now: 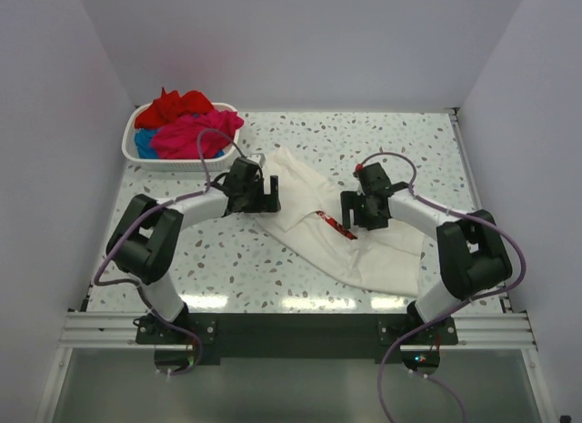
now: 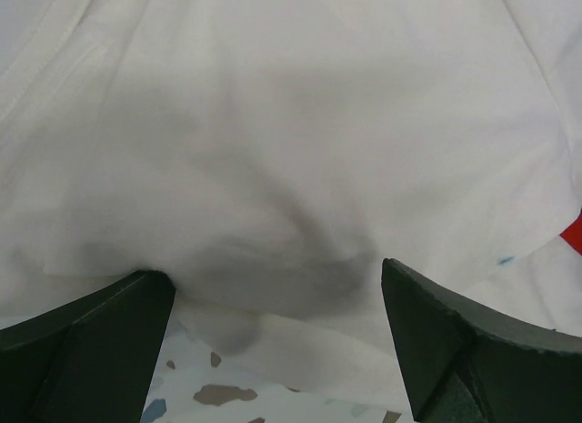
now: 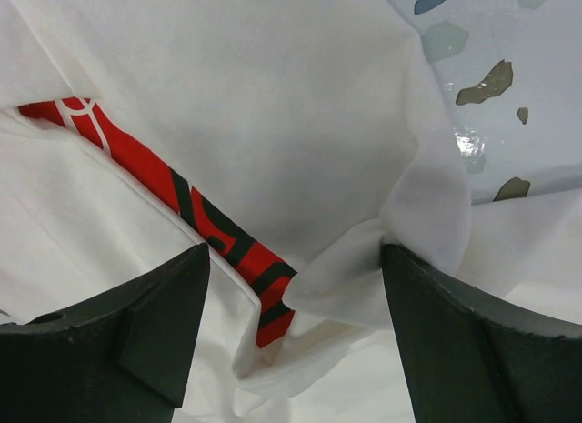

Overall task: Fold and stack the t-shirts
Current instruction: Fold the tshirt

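Roughly across the middle of the counter (image 1: pixel 227 268) lies the white t-shirt (image 1: pixel 368 255), rumpled and partly doubled over, running on a slant from near the basket (image 1: pixel 173 165) down toward the near right edge. A narrow strip of its red print (image 1: pixel 335 225) shows along a fold near the cloth's centre. The basket sits in the far left corner and holds a heap of other tees: a red one (image 1: pixel 177 106) at the back, a pink one (image 1: pixel 195 136) on top toward the right, and a blue one (image 1: pixel 145 143) at the left. The left pincer (image 1: pixel 270 194) hangs at the shirt's far left part with its jaws spread wide and nothing between them; its wrist view shows plain white cloth (image 2: pixel 291 123) under the gap and a little speckled counter (image 2: pixel 218 391) just below the hem. The right pincer (image 1: pixel 349 210) sits over the shirt's middle, right beside the red strip, jaws also wide and gripping nothing. From its wrist, the red print (image 3: pixel 164 182) with dark lettering runs slantwise between the fingers, and a puckered fold of white cloth (image 3: pixel 364 268) bunches close against one finger; whether it touches cannot be told.
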Tool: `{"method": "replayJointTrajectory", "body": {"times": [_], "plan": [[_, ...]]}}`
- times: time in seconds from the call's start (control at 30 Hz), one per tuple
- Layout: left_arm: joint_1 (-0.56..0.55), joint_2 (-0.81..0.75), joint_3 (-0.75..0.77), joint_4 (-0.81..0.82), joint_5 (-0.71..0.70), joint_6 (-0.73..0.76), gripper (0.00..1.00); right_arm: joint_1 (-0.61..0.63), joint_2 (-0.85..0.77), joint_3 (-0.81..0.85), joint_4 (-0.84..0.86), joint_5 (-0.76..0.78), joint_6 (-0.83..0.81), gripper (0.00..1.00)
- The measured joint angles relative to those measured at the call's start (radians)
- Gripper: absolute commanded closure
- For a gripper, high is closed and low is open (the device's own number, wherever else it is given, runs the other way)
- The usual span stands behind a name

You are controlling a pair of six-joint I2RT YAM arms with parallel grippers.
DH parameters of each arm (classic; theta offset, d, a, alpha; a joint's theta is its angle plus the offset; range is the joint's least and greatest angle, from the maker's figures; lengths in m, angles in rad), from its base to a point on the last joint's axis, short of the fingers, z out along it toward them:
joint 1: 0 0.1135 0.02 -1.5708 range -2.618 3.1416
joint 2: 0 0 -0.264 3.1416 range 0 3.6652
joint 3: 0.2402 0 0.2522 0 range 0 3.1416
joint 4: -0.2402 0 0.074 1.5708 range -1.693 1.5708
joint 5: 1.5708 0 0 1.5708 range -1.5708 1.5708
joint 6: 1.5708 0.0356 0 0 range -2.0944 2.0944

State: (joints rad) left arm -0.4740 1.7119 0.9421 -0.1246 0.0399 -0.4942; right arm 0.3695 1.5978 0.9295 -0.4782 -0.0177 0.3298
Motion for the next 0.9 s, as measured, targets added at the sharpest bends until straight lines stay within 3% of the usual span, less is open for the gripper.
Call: {"method": "replayJointTrajectory", "body": {"times": [0.3,0.6,0.9], "plan": [[0.003,0.243,0.304,-0.005,0.005,0.008,0.0,0.026,-0.034,-0.058,0.079,-0.028,0.035,0.2],[0.021,0.579,0.835,-0.176,0.023,0.068,0.0,0.055,-0.055,-0.081,0.107,-0.08,0.073,0.2],[0.063,0.722,1.095,-0.29,0.062,0.068,0.0,0.158,-0.059,-0.092,0.128,-0.105,0.146,0.19]]}}
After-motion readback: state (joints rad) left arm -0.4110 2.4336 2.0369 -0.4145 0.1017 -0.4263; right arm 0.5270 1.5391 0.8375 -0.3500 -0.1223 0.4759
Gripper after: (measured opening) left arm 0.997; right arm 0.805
